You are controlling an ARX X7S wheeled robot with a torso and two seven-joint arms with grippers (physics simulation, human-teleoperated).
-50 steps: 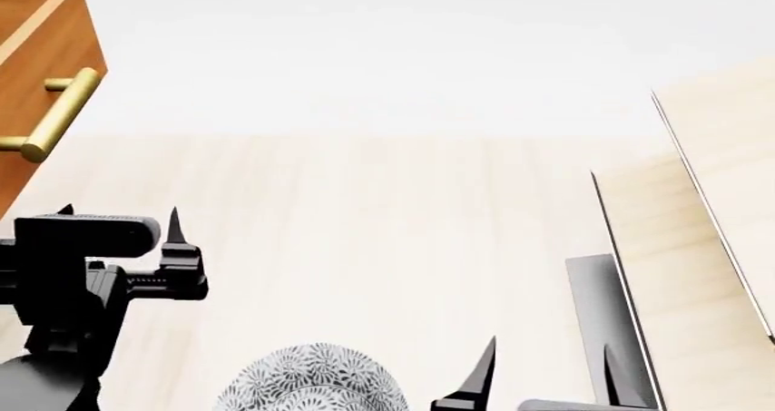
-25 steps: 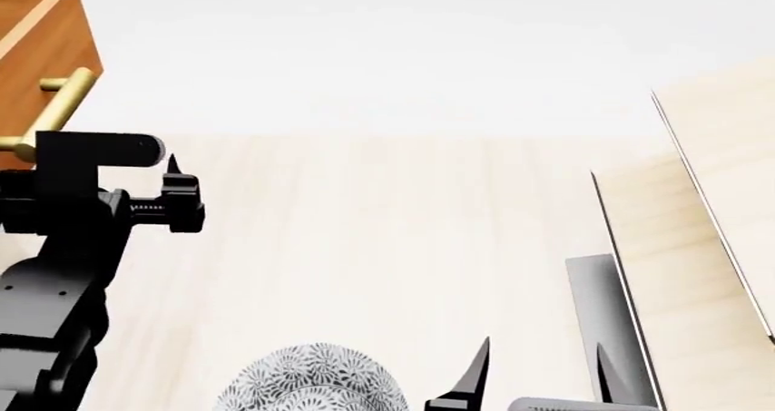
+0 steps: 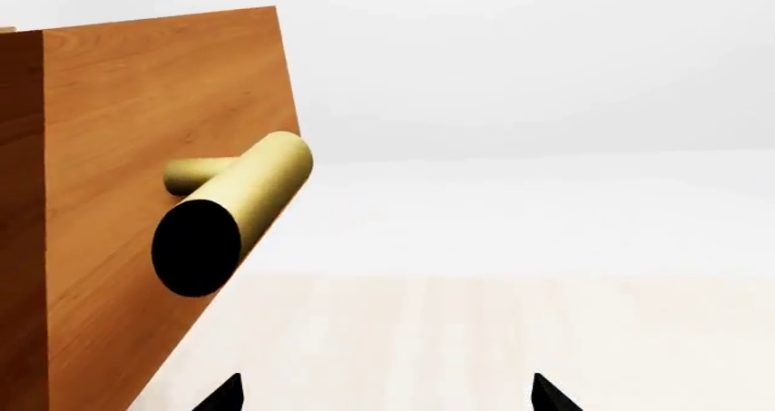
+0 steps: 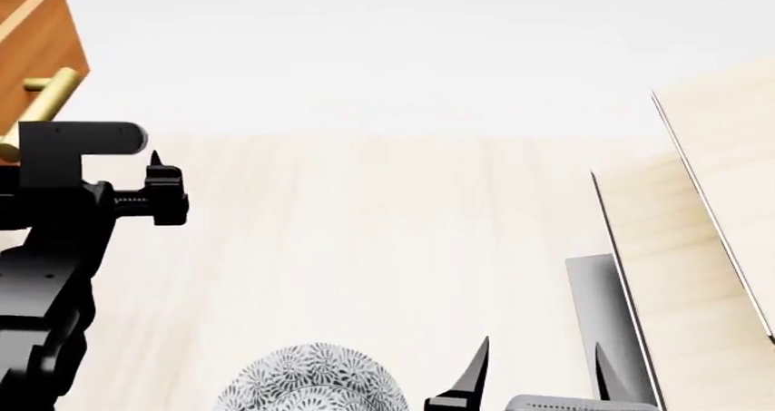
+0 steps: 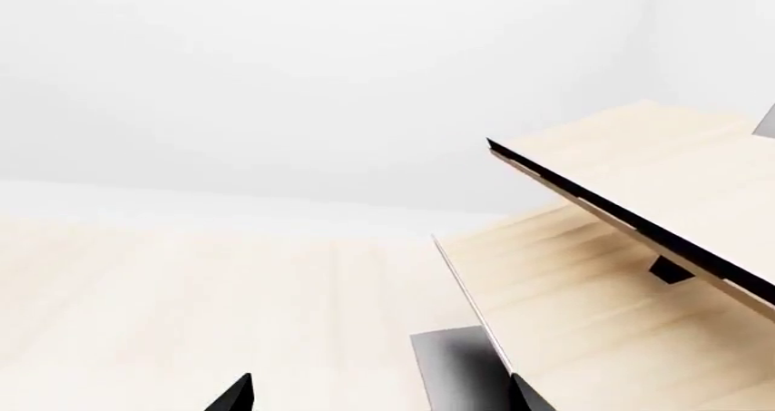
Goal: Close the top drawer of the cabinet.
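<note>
At the desk's far-left corner, our left gripper (image 4: 155, 193), claw released and empty, nears the top drawer (image 3: 145, 202). We judge a flat, square push beside the brass handle (image 3: 230, 211) best; right gripper (image 4: 539, 375) idles apart.

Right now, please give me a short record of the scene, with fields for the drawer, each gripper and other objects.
top drawer: orange-brown, at the head view's upper left, brass handle on its front
left gripper: open, close to the handle, not touching it
right gripper: open, empty, low near the slanted shelf
other: patterned bowl at the head view's bottom edge
</note>
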